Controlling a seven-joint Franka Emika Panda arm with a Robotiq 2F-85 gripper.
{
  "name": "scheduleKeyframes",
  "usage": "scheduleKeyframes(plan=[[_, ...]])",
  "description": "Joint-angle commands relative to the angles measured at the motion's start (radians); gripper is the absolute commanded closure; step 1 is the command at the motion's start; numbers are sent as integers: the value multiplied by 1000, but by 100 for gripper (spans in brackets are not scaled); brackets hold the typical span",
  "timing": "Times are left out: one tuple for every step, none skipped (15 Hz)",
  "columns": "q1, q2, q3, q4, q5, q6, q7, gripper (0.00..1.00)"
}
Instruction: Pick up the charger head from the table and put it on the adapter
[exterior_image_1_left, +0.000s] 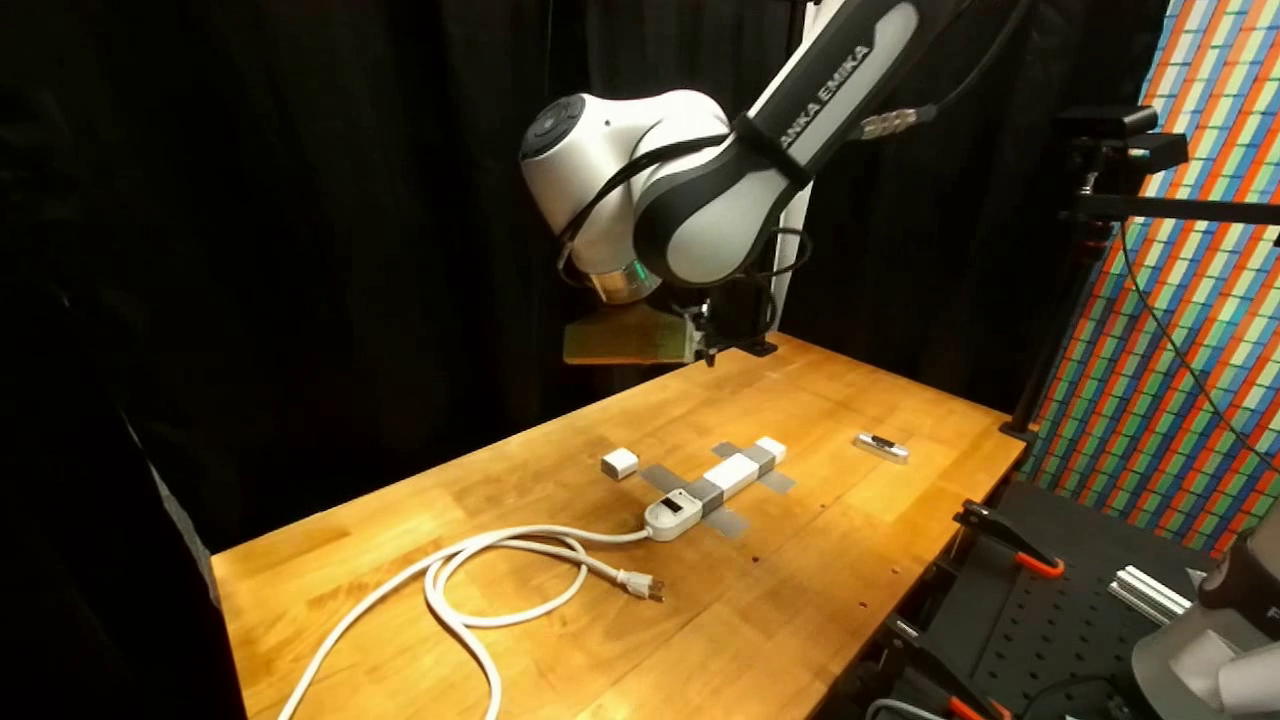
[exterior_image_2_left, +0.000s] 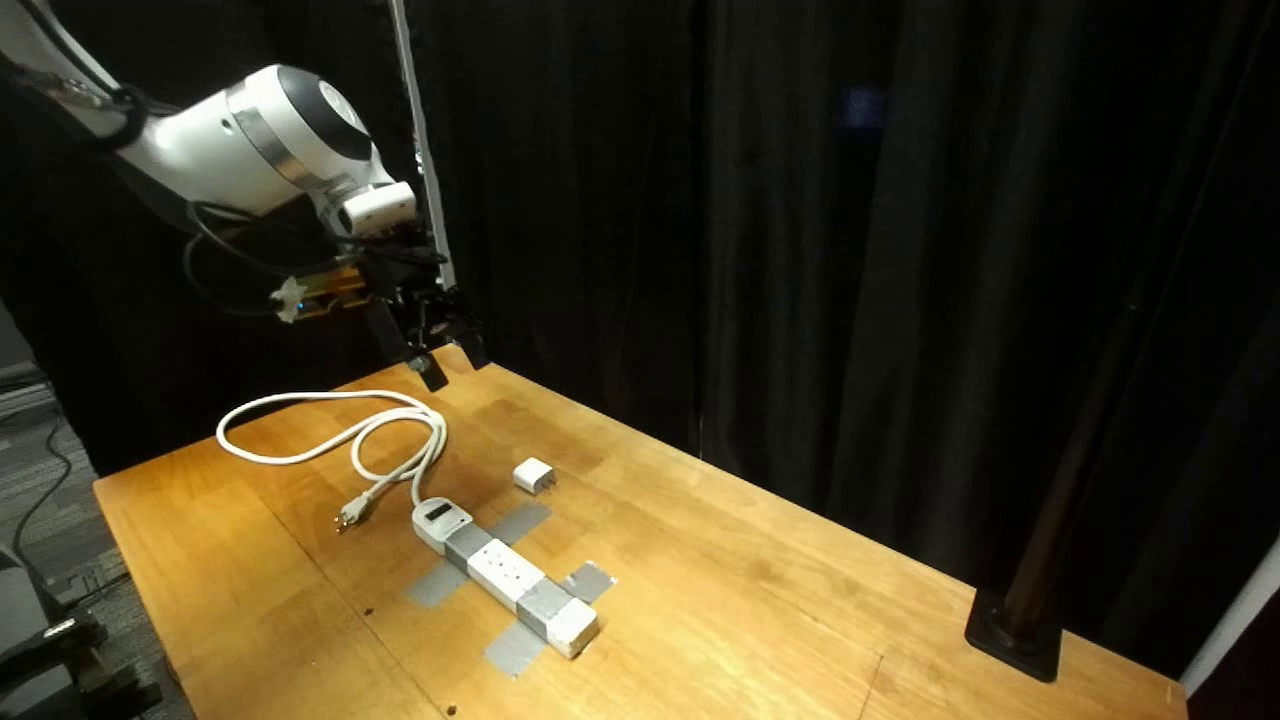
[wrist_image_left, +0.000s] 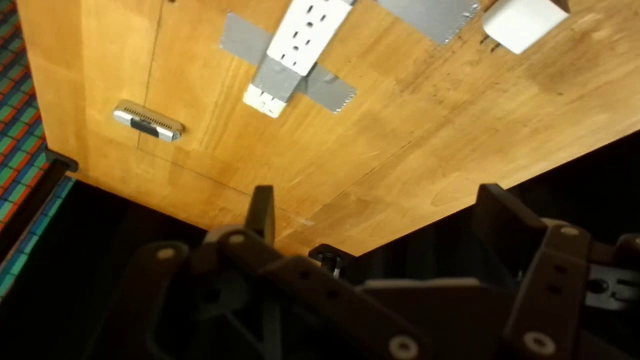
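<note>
The charger head is a small white block lying on the wooden table, seen in both exterior views (exterior_image_1_left: 620, 463) (exterior_image_2_left: 533, 475). Its prongs show in the wrist view (wrist_image_left: 525, 24), at the top right. The adapter is a long white power strip beside it (exterior_image_1_left: 731, 475) (exterior_image_2_left: 505, 571), held down by grey tape. Its sockets face up, and part of it shows at the top of the wrist view (wrist_image_left: 307, 37). My gripper (wrist_image_left: 376, 187) is open with nothing between its fingers. In both exterior views the gripper (exterior_image_1_left: 705, 350) (exterior_image_2_left: 455, 365) hangs above the table, apart from both things.
A white cable (exterior_image_1_left: 435, 575) runs from the strip in loops, with its plug (exterior_image_1_left: 640, 584) on the table. A small silver and dark object (exterior_image_1_left: 881, 447) lies beyond the strip's far end. A black post base (exterior_image_2_left: 1015, 635) stands at the table edge. Black clamps (exterior_image_1_left: 1010, 540) grip another edge.
</note>
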Motion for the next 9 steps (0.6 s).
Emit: scheduleKeyframes(plan=[[99,215,-93,234,1,-32,183,0],[126,260,-124,270,-26,-28,241,0],[143,303,-146,307,-24,-18,292,0],[161,340,-168,339,-27,-15,342,0],[177,373,-185,368,-25,-15,391,0],[191,403,-201,394,-21,-18,440,0],[208,432,-216,419,-23,-29,483,0],[219,459,-227,440,-24,-33,515,0],[229,483,-237,459,-24,-34,546,0]])
